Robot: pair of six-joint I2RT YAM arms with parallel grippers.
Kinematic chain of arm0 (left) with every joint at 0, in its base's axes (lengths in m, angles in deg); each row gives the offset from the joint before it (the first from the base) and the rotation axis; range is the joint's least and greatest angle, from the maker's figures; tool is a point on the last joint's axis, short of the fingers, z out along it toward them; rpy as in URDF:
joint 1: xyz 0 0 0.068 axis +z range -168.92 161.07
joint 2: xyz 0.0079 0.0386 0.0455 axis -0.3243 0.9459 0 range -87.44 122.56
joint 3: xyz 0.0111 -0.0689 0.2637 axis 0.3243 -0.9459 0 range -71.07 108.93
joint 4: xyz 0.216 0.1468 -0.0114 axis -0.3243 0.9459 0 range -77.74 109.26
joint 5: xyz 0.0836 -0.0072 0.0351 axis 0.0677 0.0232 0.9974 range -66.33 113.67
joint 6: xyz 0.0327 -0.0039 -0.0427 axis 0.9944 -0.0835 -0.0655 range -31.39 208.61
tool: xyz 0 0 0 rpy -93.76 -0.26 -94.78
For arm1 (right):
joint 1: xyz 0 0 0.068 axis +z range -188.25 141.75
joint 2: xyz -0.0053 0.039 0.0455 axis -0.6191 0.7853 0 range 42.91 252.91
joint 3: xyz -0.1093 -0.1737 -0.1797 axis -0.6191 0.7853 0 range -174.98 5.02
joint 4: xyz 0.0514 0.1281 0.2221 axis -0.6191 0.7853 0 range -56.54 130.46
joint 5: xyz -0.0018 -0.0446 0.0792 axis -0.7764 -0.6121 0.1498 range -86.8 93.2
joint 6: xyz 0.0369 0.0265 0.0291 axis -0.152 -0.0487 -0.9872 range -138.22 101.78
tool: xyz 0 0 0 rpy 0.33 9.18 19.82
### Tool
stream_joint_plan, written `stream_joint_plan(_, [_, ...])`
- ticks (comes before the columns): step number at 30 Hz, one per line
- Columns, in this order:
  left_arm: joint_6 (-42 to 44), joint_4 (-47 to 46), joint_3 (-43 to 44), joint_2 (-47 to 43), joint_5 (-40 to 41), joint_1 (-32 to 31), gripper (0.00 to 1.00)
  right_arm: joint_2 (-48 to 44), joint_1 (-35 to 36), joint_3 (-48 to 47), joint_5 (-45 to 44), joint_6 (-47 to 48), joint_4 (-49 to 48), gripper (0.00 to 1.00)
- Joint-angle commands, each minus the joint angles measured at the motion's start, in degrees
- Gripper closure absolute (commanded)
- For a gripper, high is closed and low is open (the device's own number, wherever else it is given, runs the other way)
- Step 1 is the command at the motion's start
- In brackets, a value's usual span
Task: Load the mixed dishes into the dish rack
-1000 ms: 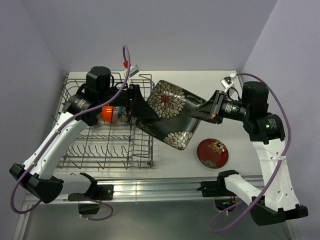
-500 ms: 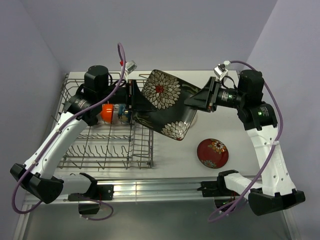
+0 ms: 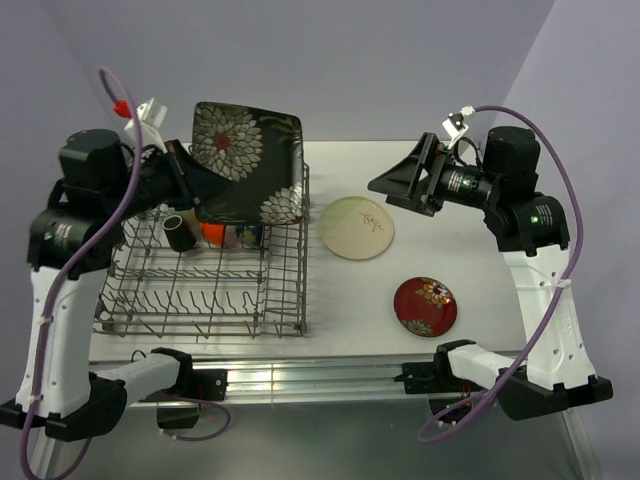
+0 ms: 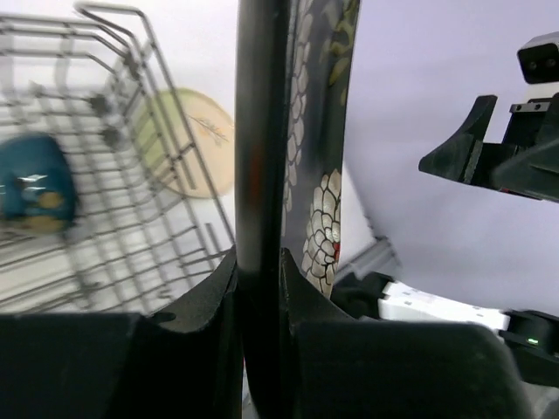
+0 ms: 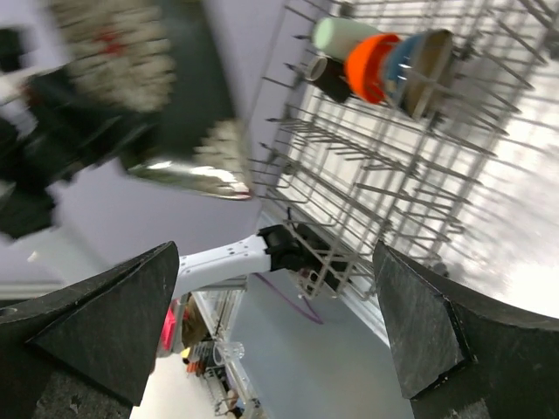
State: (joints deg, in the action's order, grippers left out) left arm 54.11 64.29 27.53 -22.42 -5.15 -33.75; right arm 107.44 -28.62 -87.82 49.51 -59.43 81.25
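My left gripper (image 3: 188,183) is shut on the left edge of the black square floral plate (image 3: 247,160) and holds it upright above the back of the dish rack (image 3: 285,300). The left wrist view shows the plate's rim (image 4: 260,166) clamped between both fingers (image 4: 205,301). My right gripper (image 3: 392,183) hangs open and empty over the table, apart from the plate; its wide-spread fingers (image 5: 105,323) frame the rack (image 5: 410,201). A pale green-cream plate (image 3: 357,227) and a red floral plate (image 3: 425,305) lie on the table right of the rack.
Inside the rack stand an orange bowl (image 3: 212,232), a dark cup (image 3: 180,232) and a blue bowl (image 4: 35,179). From the right wrist I see the orange bowl (image 5: 371,65) beside a green cup (image 5: 341,35). Rows of upright tines fill the rack's front half.
The right gripper let go of the black plate, opened and moved slightly up and toward the far wall. The left arm swung the plate up and left over the rack, uncovering the pale plate.
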Motion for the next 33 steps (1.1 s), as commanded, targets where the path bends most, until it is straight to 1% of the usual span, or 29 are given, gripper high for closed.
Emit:
stream_joint_plan(1, [8.3, 7.4, 10.4, -2.9, 9.1, -0.2, 1.00, 1.0, -0.4, 1.6, -3.7, 2.7, 4.2, 0.00])
stream_joint_plan(2, [9.4, 10.5, 13.2, -2.4, 11.3, -0.2, 1.00, 0.8, -0.4, 3.1, -3.6, 2.6, 4.1, 0.00])
stream_joint_plan(3, [10.3, 16.6, 14.3, -1.6, 15.1, -0.2, 1.00, 0.5, -0.4, 3.4, -3.8, 2.6, 4.1, 0.00])
stream_joint_plan(4, [11.5, 19.1, 15.1, -1.2, 16.8, -0.2, 1.00, 0.7, -0.4, 3.7, -4.0, 2.8, 4.4, 0.00])
stream_joint_plan(6, [11.4, 22.2, 13.9, -2.2, 19.3, -0.2, 1.00, 1.0, -0.4, 3.4, -4.5, 3.9, 5.1, 0.00])
stream_joint_plan(9, [8.8, 26.7, 11.1, -3.1, 24.5, -0.2, 1.00, 1.0, -0.3, 3.5, -5.0, 4.5, 5.9, 0.00])
stream_joint_plan(11, [8.0, 26.5, 8.5, -4.5, 25.4, -0.2, 1.00, 0.8, -0.3, 4.6, -4.6, 4.4, 5.6, 0.00])
stream_joint_plan(15, [7.6, 26.8, 6.7, -5.2, 26.8, -0.2, 1.00, 0.4, 0.0, 6.8, -4.3, 4.6, 5.8, 0.01])
stream_joint_plan(20, [8.0, 26.5, -1.8, -5.7, 28.5, -0.3, 1.00, -0.1, 0.3, 8.9, -5.3, 5.3, 6.5, 0.01])
stream_joint_plan(22, [8.5, 26.1, -3.2, -5.6, 28.8, -0.5, 1.00, -0.5, 0.3, 9.3, -5.6, 5.6, 7.1, 0.01])
stream_joint_plan(24, [8.5, 26.2, -4.4, -5.5, 31.9, -1.3, 1.00, -0.7, 0.3, 9.8, -6.0, 5.9, 7.3, 0.01])
stream_joint_plan(30, [7.3, 26.3, -8.0, -5.0, 35.9, -5.1, 1.00, -1.2, 0.3, 11.3, -6.3, 6.0, 7.3, 0.01])
stream_joint_plan(33, [6.2, 26.4, -8.5, -3.8, 38.5, -8.4, 1.00, -0.9, 0.2, 11.2, -6.7, 5.8, 7.3, 0.01])
